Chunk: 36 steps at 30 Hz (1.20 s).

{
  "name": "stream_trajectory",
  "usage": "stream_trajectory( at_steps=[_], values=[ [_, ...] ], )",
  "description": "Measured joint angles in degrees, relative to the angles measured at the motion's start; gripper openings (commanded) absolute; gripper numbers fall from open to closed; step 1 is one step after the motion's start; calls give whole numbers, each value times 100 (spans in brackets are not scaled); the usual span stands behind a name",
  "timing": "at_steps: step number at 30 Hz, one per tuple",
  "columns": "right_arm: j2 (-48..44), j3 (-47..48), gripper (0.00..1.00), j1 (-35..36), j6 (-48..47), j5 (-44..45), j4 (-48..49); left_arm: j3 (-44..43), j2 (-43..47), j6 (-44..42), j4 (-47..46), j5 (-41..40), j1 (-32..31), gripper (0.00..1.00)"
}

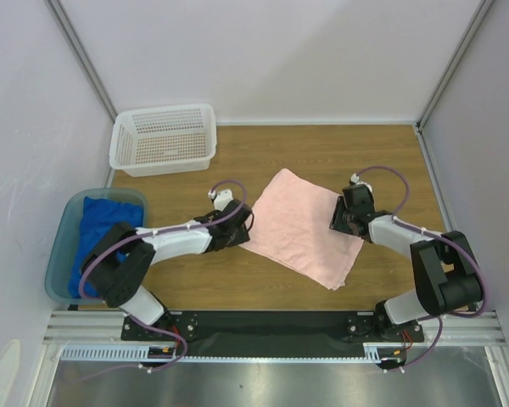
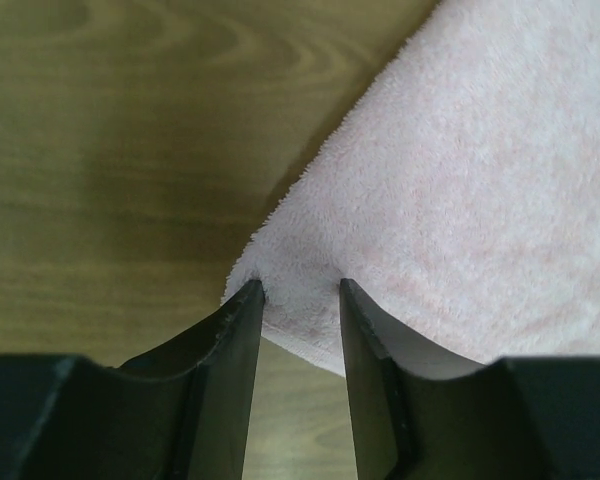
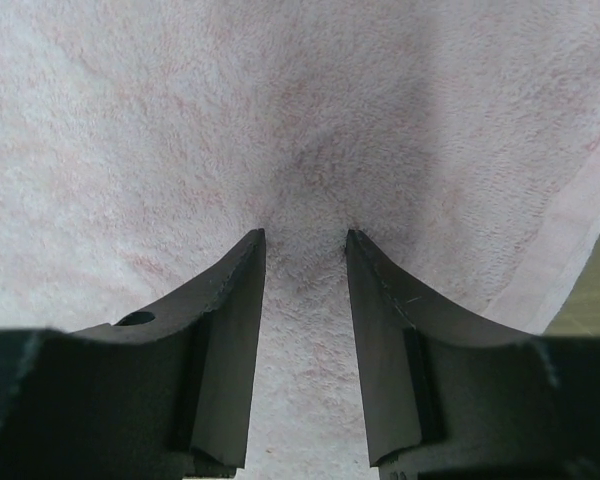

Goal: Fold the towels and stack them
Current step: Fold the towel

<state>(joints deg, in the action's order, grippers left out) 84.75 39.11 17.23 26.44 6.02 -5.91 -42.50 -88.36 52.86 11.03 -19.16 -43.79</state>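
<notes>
We find the pink towel (image 1: 301, 225) in the middle of the wooden table (image 1: 322, 153), between the two arms. The left gripper (image 1: 246, 231) meets it at its near-left corner. In the left wrist view that corner lies just past the tips of the dark fingers (image 2: 235, 340), with wood showing between them, and this gripper (image 2: 300, 290) is still closing. The right gripper (image 1: 339, 222) sits on the towel's far-right edge. From its wrist camera the fingertips (image 3: 380, 300) press down into the pile and the fabric puckers up between them, the fingers part open on the towel (image 3: 180, 120), with a flat hemmed border showing at the right.

The cloth is soft, looped terry, pale and slightly mottled, with a fuzzy rounded corner (image 2: 280, 250). It lies flat as a skewed rectangle. The fingers are smooth, black, curved blades.

The towel sits diagonally to the table's sides: its long axis runs from far left towards near right, with one corner pointing away from the arms and the opposite one towards the near edge.

A blue towel (image 1: 97, 225) lies crumpled in a translucent teal tub (image 1: 61, 254) at the left. A white perforated basket (image 1: 163, 161) stands beyond it, well apart from the pink towel.
</notes>
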Motion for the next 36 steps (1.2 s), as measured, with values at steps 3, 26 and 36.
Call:
stream_trajectory(
  at_steps=[3, 26, 36],
  values=[
    [-297, -240, 43, 2, 98, 17, -59, -354, -341, -118, 15, 0, 203, 43],
    [-1598, -1392, 37, 1541, 1773, 114, 44, -3126, -2621, -1399, -15, 227, 1416, 40],
    [-1447, -1355, 37, 2500, 2223, 343, 166, -4282, -3451, -1814, -184, 522, 1473, 39]
  ],
)
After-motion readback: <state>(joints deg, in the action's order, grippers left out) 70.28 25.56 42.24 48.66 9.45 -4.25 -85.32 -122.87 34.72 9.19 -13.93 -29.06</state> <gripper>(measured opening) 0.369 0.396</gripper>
